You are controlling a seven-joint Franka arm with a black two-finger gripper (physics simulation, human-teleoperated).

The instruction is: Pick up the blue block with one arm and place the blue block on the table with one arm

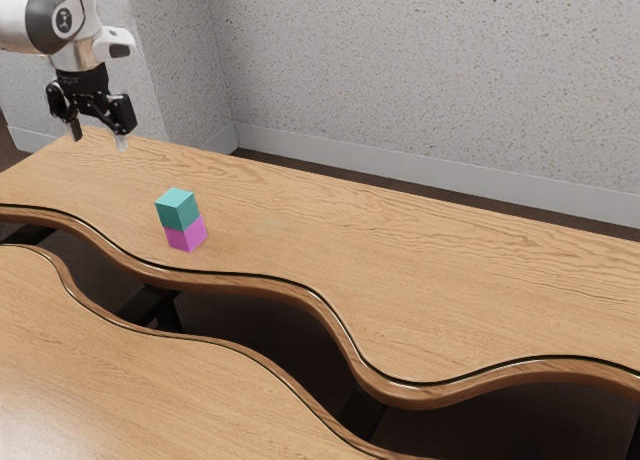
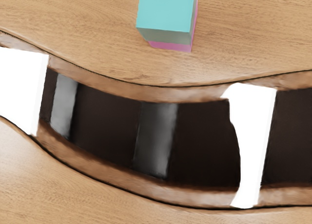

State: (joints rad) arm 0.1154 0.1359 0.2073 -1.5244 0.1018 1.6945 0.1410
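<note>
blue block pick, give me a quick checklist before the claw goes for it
1. Claw open: ok, fingers apart
2. Claw empty: ok, nothing between the fingers
3. Blue block free on top: ok, nothing rests on it
4. Blue block on the table: not ok, it sits on the pink block
5. Claw at the blue block: not ok, it hangs off toward the exterior view's left
6. Claw opening wide enough: ok, the gap between the fingers is wider than the block

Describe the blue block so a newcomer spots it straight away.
Find the wooden tabletop nearer the speckled wall. Toward the exterior view's left, close to the tabletop's wavy edge, stands a stack of two cubes. The blue block is the upper one, a blue-green cube, unlike the pink-purple block under it.
</note>
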